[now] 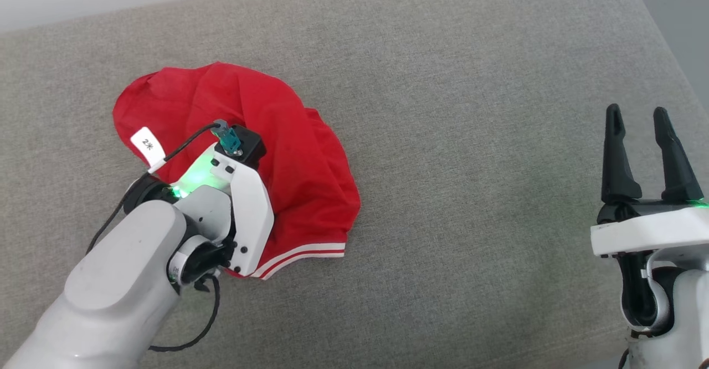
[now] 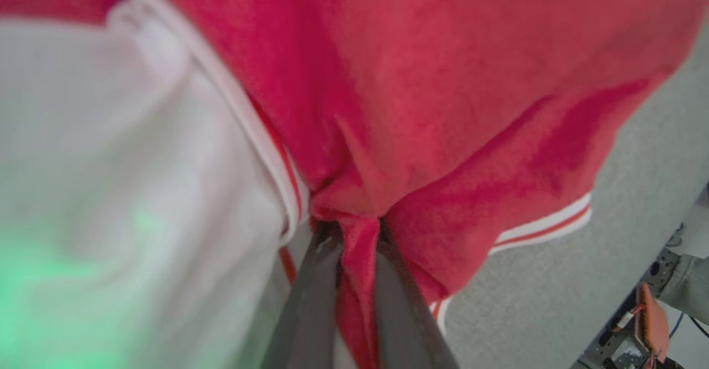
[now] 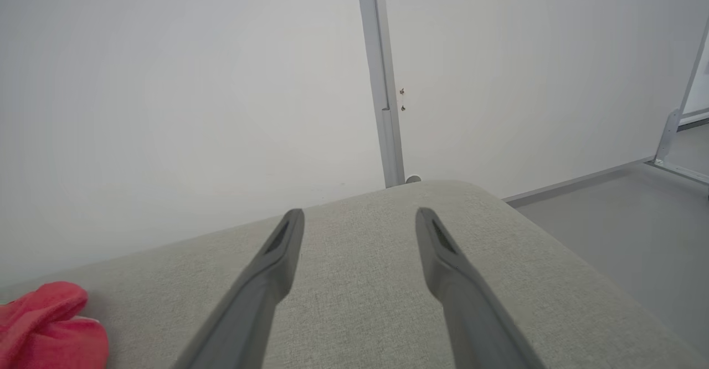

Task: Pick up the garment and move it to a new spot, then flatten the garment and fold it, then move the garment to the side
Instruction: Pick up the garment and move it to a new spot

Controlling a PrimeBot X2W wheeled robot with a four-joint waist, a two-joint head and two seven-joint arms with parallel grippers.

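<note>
Lying in a rumpled heap, the one garment point(image 1: 288, 136) sits on the left half of a grey upholstered cushion point(image 1: 471, 108), set back from its far edge and well apart from its right edge. We see mostly bright red cloth. A white-red-white trim band point(image 1: 310, 250) runs along the hem on the side nearest us, and the left wrist view shows a white panel point(image 2: 111, 136) beside the red.

Our left gripper point(image 2: 354, 236) points down into the heap. Its jaws are drawn narrow and pinch a fold of red fabric between the two dark fingers point(image 2: 310, 302). A black cable point(image 1: 188, 139) with a white label point(image 1: 147, 144) loops over that wrist, and a green light glows on it.

Our right gripper point(image 1: 637, 117) hovers near the cushion's right edge, well apart from the garment. Its jaws stand wide with nothing between its two fingers point(image 3: 266, 269). From its wrist we see the garment as a small red bundle point(image 3: 44, 324) at the lower left, with a pale wall point(image 3: 166, 81) behind the cushion and grey floor point(image 3: 626, 219) off its corner.
</note>
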